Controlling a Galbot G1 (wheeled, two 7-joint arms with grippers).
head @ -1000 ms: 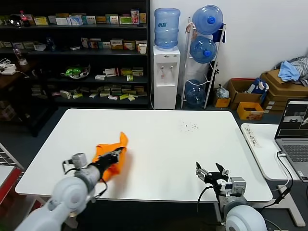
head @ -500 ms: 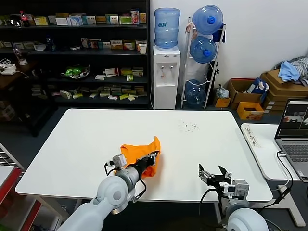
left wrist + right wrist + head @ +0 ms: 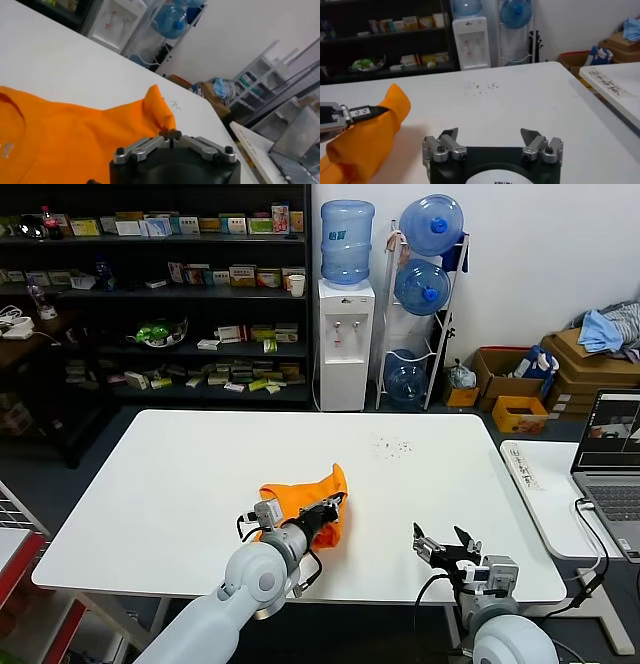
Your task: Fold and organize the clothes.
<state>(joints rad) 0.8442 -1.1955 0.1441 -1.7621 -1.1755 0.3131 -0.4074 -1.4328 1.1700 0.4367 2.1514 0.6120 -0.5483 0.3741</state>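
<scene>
The orange T-shirt lies bunched near the middle of the white table, a corner of it lifted. My left gripper is shut on that corner of fabric and holds it above the table. In the left wrist view the shirt spreads before the shut left gripper. My right gripper is open and empty near the table's front edge, to the right of the shirt. In the right wrist view the open right gripper faces bare table, with the shirt and left gripper beside it.
A second white table with a laptop stands at the right. Dark shelves, a water dispenser and cardboard boxes with a blue-grey clothes heap stand behind the table. Small dark specks lie on the far table.
My left gripper has carried the shirt's corner to the right, from the table's left front toward its middle, dragging the shirt along. The right gripper has stayed in place.
</scene>
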